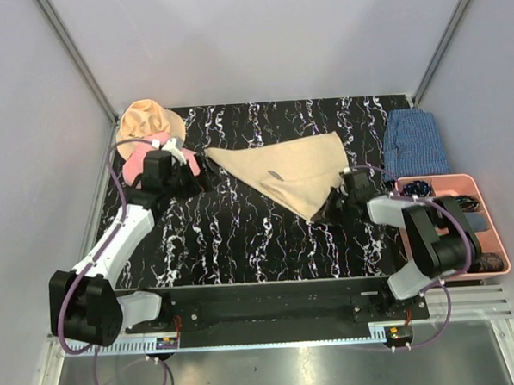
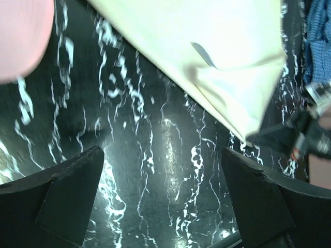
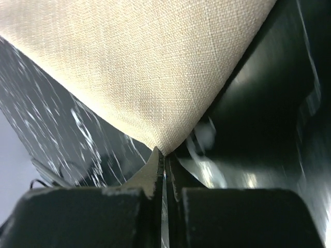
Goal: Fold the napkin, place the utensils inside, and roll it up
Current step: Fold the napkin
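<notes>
The beige napkin (image 1: pixel 295 169) lies on the black marbled table (image 1: pixel 242 236), folded into a rough triangle. My right gripper (image 1: pixel 335 207) is shut on its near corner, and the right wrist view shows the cloth (image 3: pixel 139 62) pinched between the closed fingertips of the gripper (image 3: pixel 165 157). My left gripper (image 1: pixel 191 174) is open and empty just left of the napkin's left tip. In the left wrist view the gripper (image 2: pixel 161 170) hovers over bare table, with the napkin (image 2: pixel 207 31) ahead. A small grey sliver (image 2: pixel 204 54) shows on the cloth. I cannot make out the utensils.
A tan floppy hat (image 1: pixel 150 120) and a pink hat (image 1: pixel 139 164) sit at the back left by the left arm. A blue checked cloth (image 1: pixel 416 143) lies at the back right. A pink tray (image 1: pixel 491 223) with dark items stands at the right edge.
</notes>
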`<move>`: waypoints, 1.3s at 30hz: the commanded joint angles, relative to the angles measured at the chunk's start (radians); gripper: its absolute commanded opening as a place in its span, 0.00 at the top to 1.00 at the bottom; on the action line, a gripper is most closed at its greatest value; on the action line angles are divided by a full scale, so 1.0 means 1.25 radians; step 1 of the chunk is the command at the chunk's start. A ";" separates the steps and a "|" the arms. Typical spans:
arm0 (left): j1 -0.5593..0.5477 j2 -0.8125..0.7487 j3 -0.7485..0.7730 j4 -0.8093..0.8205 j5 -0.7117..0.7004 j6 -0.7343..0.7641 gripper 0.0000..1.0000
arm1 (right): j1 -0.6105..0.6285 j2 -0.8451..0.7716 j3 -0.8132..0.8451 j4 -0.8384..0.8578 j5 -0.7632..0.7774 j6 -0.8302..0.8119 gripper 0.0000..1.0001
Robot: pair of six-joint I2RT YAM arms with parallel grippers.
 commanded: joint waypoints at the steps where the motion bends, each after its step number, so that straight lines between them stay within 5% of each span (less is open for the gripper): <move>1: 0.005 -0.039 -0.114 0.161 -0.054 -0.138 0.01 | 0.000 -0.125 -0.086 -0.209 0.008 -0.003 1.00; 13: -0.019 0.044 -0.270 0.439 -0.160 -0.308 0.13 | 0.000 -0.418 -0.158 -0.425 0.074 0.040 0.94; 18: -0.026 0.168 -0.264 0.536 -0.182 -0.373 0.25 | 0.000 -0.432 -0.155 -0.429 0.077 0.045 0.52; 22: -0.026 0.264 -0.221 0.558 -0.177 -0.392 0.27 | 0.000 -0.444 -0.132 -0.439 0.088 0.035 0.40; 32: -0.012 0.454 -0.202 0.709 -0.164 -0.491 0.39 | 0.000 -0.433 -0.066 -0.442 0.105 0.027 0.38; 39: -0.006 0.476 -0.203 0.745 -0.180 -0.518 0.48 | 0.000 -0.395 -0.046 -0.444 0.113 0.013 0.37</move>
